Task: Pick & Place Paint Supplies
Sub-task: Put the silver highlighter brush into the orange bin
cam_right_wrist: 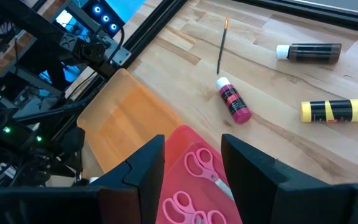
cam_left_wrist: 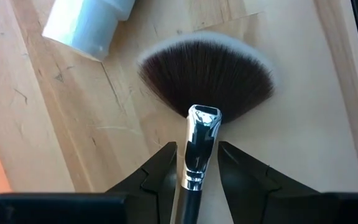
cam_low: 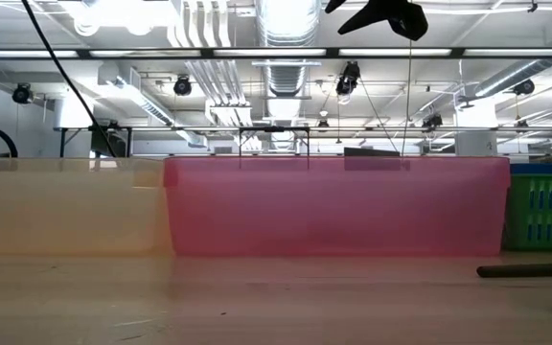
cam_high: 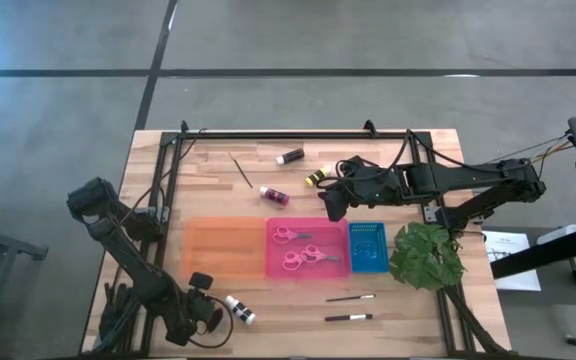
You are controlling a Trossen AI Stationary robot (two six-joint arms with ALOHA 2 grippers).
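Note:
My left gripper [cam_left_wrist: 197, 163] is low over the table's near left corner [cam_high: 203, 310], part open around a fan brush [cam_left_wrist: 207, 81] with dark bristles and a silver ferrule. A white paint bottle [cam_high: 240, 310] lies beside it. My right gripper [cam_right_wrist: 192, 163] hangs open and empty above the pink tray's far edge [cam_high: 333, 203]. Two pink-handled scissors [cam_high: 298, 246] lie in the pink tray [cam_high: 306, 272]. The pink bottle [cam_high: 274, 195], yellow bottle [cam_high: 316, 177], black bottle [cam_high: 290, 156] and a thin brush [cam_high: 241, 170] lie on the far half of the table. Two dark-handled brushes [cam_high: 349, 307] lie near the front edge. My left gripper straddles the fan brush at its silver ferrule [cam_left_wrist: 197, 155], where that meets the dark handle, with one finger [cam_left_wrist: 165, 171] on each side. The fingers come from above and lie either side of the brush. The bristles [cam_left_wrist: 207, 81] are spread flat on the wood.
The orange tray [cam_high: 225, 248], the pink tray and a blue basket [cam_high: 369, 247] sit in a row mid-table; a green leafy plant [cam_high: 426, 255] stands to their right. A black metal frame [cam_high: 298, 133] runs along the table's far edge and sides. In the low view the tray walls [cam_low: 333, 206] block the far half.

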